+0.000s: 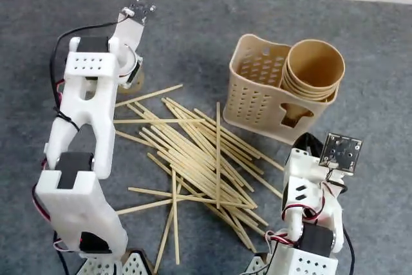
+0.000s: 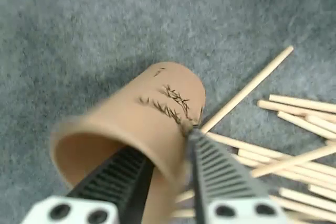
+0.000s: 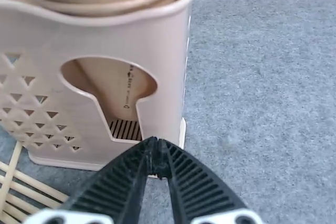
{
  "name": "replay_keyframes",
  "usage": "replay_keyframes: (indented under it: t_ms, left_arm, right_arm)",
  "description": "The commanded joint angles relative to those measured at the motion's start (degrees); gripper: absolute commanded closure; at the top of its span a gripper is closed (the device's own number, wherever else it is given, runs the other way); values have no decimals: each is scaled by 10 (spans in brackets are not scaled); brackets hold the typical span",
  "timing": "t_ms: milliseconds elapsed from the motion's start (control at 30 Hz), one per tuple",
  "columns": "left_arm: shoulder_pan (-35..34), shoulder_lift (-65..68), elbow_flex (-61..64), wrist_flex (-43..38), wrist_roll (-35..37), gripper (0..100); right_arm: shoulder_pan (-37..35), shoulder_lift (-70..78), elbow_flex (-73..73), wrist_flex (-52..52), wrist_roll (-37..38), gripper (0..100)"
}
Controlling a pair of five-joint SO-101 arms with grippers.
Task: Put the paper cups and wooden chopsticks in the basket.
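Nearest you, on the right, the right claw [image 3: 155, 150] was closed. Its two ribbed black fingers [image 3: 197, 182] met at the tips with nothing between them. It pointed at the near wall of the basket [image 3: 163, 66], just in front of it, above grey carpet [image 3: 262, 77].

In the middle of the carpet, between your two arms, a loose heap of chopsticks [image 1: 199, 152] lay flat. Most ran on a slant from far left to near right. A few crossed them, and one lay straight from near to far over the heap. Some ends lay close to the basket's near left corner.

Farther back on the right stood the basket, upright, beige plastic with rows of small holes and a keyhole-shaped opening in its near wall. A nested stack of brown paper cups [image 1: 315, 62] stood upright in its right end, rims above the basket's edge. One cup's wall showed through the opening.

Farthest away, at the far left, your left arm was stretched out from its base. The left claw [image 2: 167, 148] was closing on a single brown cup [image 2: 142, 114], one finger inside its mouth and the other outside on the wall. The cup was tilted, mouth toward the wrist camera, with dark print on its side. It sat just beside the far left ends of the chopsticks. I could not tell whether it touched the carpet.
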Motion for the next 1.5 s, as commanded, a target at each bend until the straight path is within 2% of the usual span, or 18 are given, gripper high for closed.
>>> replay_keyframes:
  t_ms: [0,100,167,233,333,500,633,733,1033,1467]
  left_arm:
    - [10,-23,44,-80,5,979]
    - [10,-29,64,-89,9,995]
    - [10,-38,53,-88,46,995]
    - [8,-57,44,-68,76,995]
    - [12,-102,35,-21,80,995]
    - [41,-189,14,47,88,995]
    - [61,-247,4,54,134,995]
    - [88,-286,4,53,139,995]
    - [214,-361,-49,54,140,995]
    - [415,-359,-129,54,175,995]
  right_arm:
    - [-3,-5,-8,-14,6,991]
    - [-3,-5,-8,-14,6,991]
    - [-3,-5,-8,-14,6,991]
    - [-4,-5,-8,-14,6,991]
    - [-3,-5,-8,-14,6,991]
    - [-1,-5,-6,-14,6,991]
    - [31,-5,-7,-14,1,991]
    - [49,-5,-8,-14,-18,991]
    - [58,-5,-8,-14,-31,991]
    - [58,-5,-8,-14,-31,991]
